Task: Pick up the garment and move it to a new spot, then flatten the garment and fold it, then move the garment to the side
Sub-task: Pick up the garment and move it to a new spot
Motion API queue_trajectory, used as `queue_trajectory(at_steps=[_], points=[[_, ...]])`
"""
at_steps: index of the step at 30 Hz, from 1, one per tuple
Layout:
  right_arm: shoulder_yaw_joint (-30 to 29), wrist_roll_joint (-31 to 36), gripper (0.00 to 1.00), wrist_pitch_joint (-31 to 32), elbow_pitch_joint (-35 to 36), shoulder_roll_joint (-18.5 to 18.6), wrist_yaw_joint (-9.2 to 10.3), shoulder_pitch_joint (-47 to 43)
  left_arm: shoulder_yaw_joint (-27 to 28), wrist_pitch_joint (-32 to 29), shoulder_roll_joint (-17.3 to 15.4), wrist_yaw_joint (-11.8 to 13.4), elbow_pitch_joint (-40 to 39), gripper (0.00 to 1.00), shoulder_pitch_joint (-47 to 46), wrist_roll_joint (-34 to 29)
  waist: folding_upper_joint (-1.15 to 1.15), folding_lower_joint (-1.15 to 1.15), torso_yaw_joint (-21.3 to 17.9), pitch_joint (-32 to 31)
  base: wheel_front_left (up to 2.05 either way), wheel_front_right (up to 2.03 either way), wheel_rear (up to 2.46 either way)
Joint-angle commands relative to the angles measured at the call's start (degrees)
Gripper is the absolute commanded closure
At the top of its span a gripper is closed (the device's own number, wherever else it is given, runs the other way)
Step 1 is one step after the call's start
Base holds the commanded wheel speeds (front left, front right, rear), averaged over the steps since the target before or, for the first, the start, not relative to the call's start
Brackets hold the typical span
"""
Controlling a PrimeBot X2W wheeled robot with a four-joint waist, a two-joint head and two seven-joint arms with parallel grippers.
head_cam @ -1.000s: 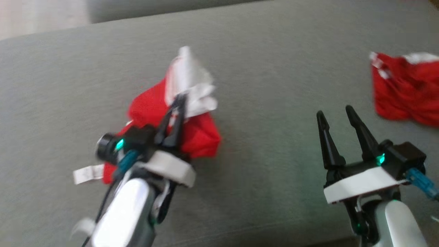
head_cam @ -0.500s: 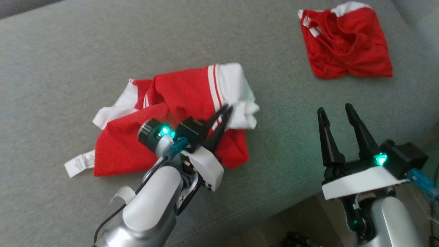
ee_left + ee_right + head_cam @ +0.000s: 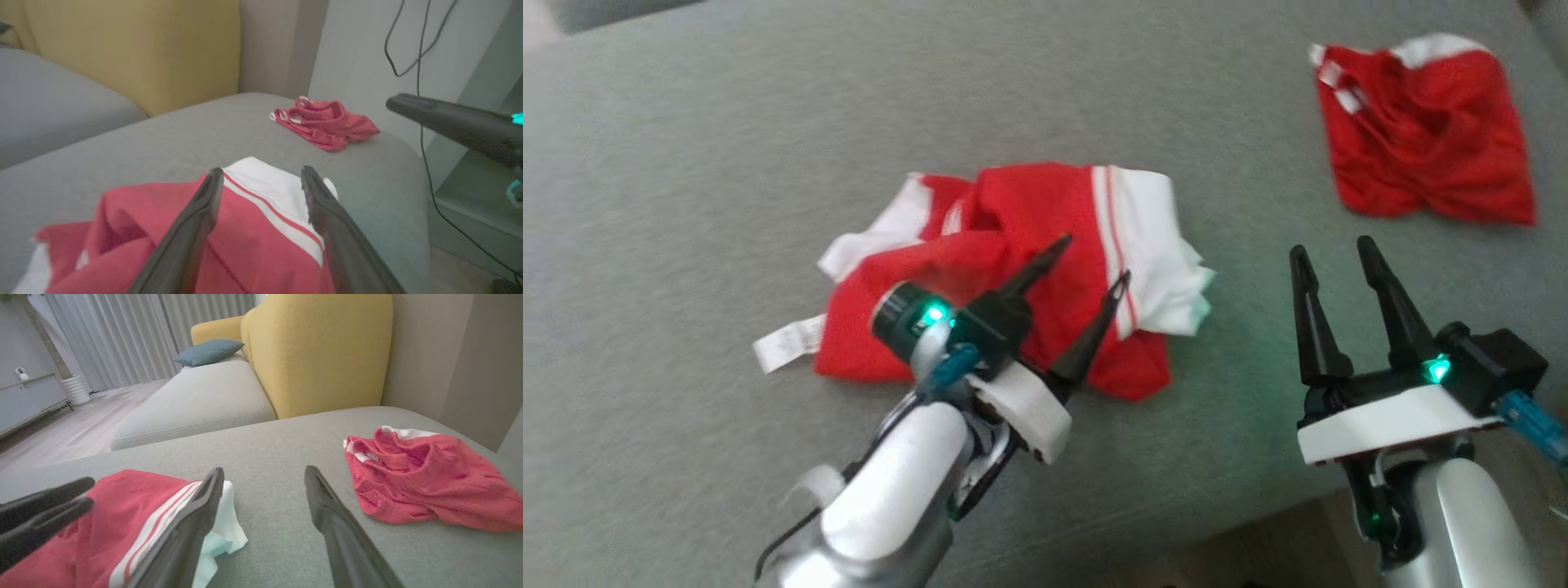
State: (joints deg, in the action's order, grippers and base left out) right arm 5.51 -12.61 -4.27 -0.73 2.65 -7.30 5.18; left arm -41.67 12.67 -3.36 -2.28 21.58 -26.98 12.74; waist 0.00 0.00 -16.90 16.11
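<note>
Red-and-white garment (image 3: 1029,220) lies bunched mid sofa seat (image 3: 727,163), label (image 3: 788,345) sticking out left. Second red garment (image 3: 1429,155) sits well apart, far right. Left jaws wide over the heap, holding nothing; right jaws wide, empty, over bare seat.

Left wrist view: left jaws straddle the striped white band (image 3: 265,179); contact unclear.

Right wrist view: that band lies just beside the right jaws.

Flattening looks next. Pinch a single layer at opposite ends, pull apart low, and don't grab stacked folds.

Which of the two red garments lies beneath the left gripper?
The garment with the wide white band, beneath the left gripper; the other garment lies apart at the far right.
</note>
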Motion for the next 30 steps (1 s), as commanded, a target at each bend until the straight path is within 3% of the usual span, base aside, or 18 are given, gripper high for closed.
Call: queue_trajectory(at_steps=[1,15,22,30], points=[[0.7,0.7,0.0,0.4,2.2,0.2,-0.19,0.5,3.1,0.9,-0.8,1.5,-3.4,0.0,0.4,0.7,0.0,0.0,4.1,-2.9,0.0,0.0,0.0],[-2.4,4.4,0.0,4.4,5.3,0.2,-0.19,-2.9,18.9,2.2,-10.0,13.7,-14.1,0.0,11.7,3.7,0.0,0.0,15.6,-8.0,0.0,0.0,0.0],[-2.8,4.9,0.0,5.5,6.0,0.2,-0.19,-4.8,22.1,2.3,-12.5,15.5,-16.4,0.0,17.4,4.3,0.0,0.0,17.1,-10.1,0.0,0.0,0.0],[-3.5,5.1,0.0,7.0,7.4,0.2,-0.19,-8.9,22.1,2.3,-13.8,16.2,-17.6,0.0,22.0,4.2,0.0,0.0,17.2,-13.2,0.0,0.0,0.0]])
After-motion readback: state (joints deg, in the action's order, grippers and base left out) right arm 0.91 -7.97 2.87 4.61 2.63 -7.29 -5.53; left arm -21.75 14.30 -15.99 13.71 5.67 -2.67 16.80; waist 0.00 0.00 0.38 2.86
